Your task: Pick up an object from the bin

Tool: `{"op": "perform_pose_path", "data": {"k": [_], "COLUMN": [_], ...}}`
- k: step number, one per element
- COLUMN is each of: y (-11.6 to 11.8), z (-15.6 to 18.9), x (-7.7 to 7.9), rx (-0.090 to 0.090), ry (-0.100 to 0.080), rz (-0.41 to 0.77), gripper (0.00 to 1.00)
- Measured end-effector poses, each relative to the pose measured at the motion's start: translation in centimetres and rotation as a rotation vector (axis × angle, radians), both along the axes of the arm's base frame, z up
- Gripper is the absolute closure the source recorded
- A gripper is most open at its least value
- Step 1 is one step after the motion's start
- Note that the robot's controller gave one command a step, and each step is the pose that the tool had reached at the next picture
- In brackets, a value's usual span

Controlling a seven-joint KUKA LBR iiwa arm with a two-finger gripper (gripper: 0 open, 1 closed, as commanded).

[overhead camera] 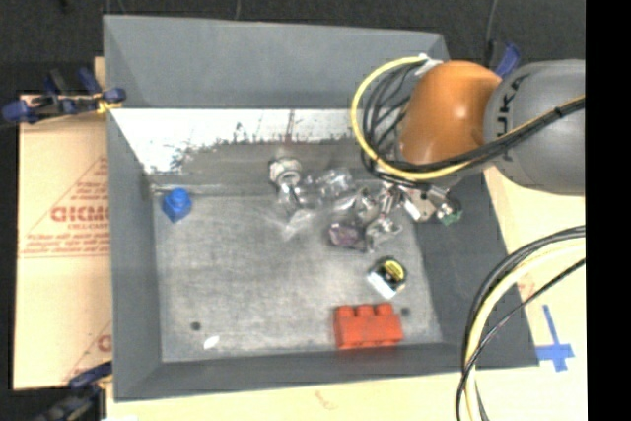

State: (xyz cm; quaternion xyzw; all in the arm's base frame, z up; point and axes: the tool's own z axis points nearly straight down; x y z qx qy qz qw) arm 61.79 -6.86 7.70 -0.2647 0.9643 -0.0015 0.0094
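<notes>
Hanging below the orange wrist cover (444, 113), the hand (396, 205) is low at the right end of a heap (315, 187) of clear and silvery small pieces, which lies in the far half of the bin (276, 64), right of centre. Whether the hand is apart or together I cannot tell, since its metal merges with the glinting pieces. Nothing can be seen held in it. Nearest it are the silvery bits beneath it and a small purple piece (345, 234) just to its left and a little nearer.

To do this step well, I judge it should settle on 1 piece at the heap's edge rather than in the tangled middle. It should come straight down so neighbours are not shoved, close only when that piece sits squarely inside, then lift straight up. Shiny pieces probably slip, so a grip across flat sides seems safer. Easier targets lie apart from the heap: a yellow-and-black thing (387, 276) just on the near side, a red brick (370, 325) by the near wall, and a blue piece (175, 204) well off to the left.

The arm (542, 123) reaches in from the right over the bin's right wall, wrist bent downward, with cables (367, 118) looping beside the cover.
</notes>
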Motion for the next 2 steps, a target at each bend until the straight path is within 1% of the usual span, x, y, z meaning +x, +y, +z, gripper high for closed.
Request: {"op": "perform_pose_path", "data": {"k": [1,2], "y": [3.9,0.8], "z": [9.2,17.0], "x": [3.9,2.3], "rx": [-0.002,-0.003], "ry": [0.002,0.004], "rz": [0.001,-0.05], "gripper": [1.0,1.0]}}
